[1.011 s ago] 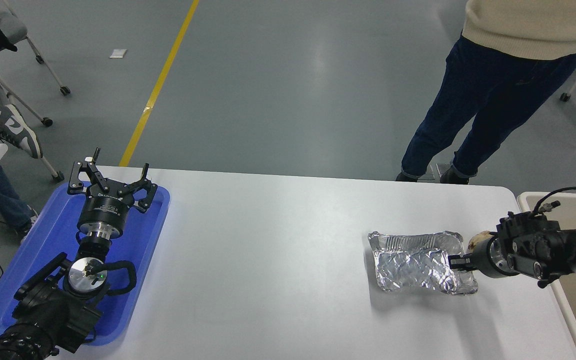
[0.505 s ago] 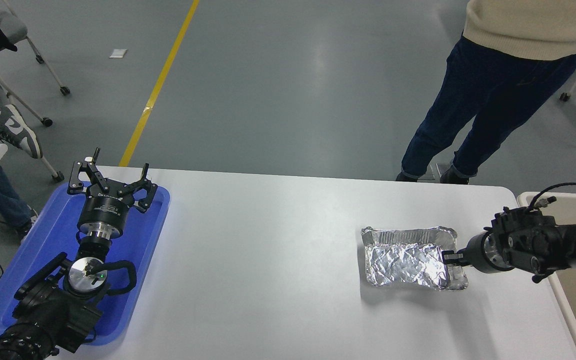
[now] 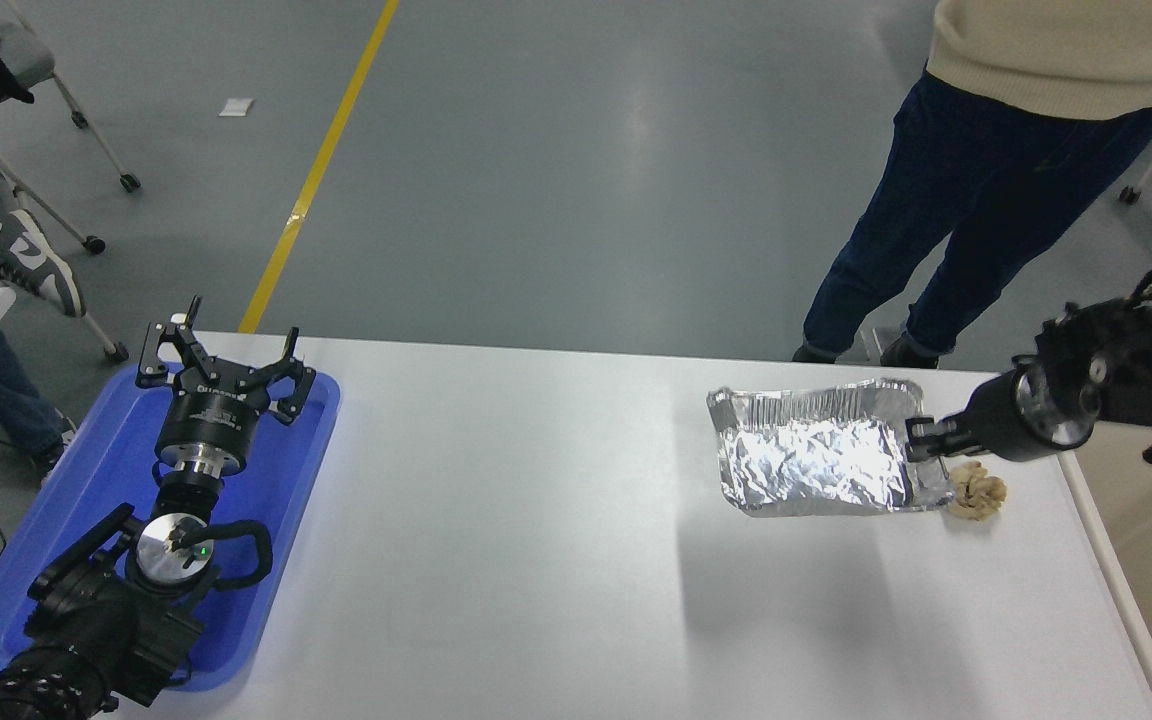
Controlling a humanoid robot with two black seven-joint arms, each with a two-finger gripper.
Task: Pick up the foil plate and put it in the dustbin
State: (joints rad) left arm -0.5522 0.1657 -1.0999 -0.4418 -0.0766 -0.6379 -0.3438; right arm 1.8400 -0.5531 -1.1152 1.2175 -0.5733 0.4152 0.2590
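The foil plate (image 3: 814, 455), a shiny silver tray with a wrinkled base and ribbed rim, hangs above the right part of the white table (image 3: 556, 560) and casts a shadow below it. My right gripper (image 3: 918, 440) is shut on its right rim and holds it lifted. The dustbin (image 3: 1151, 560) shows only as a beige strip at the right edge, beyond the table. My left gripper (image 3: 221, 355) rests open over a blue tray at the left.
A small tan wadded paper ball (image 3: 976, 494) lies on the table just below the right gripper. The blue tray (image 3: 106, 480) sits at the left edge under the left arm. A person (image 3: 996, 170) stands at the far side, right.
The right gripper has risen and moved back and a little right with the foil plate, lifting it off the table. The paper ball is now uncovered. The left arm has not moved.
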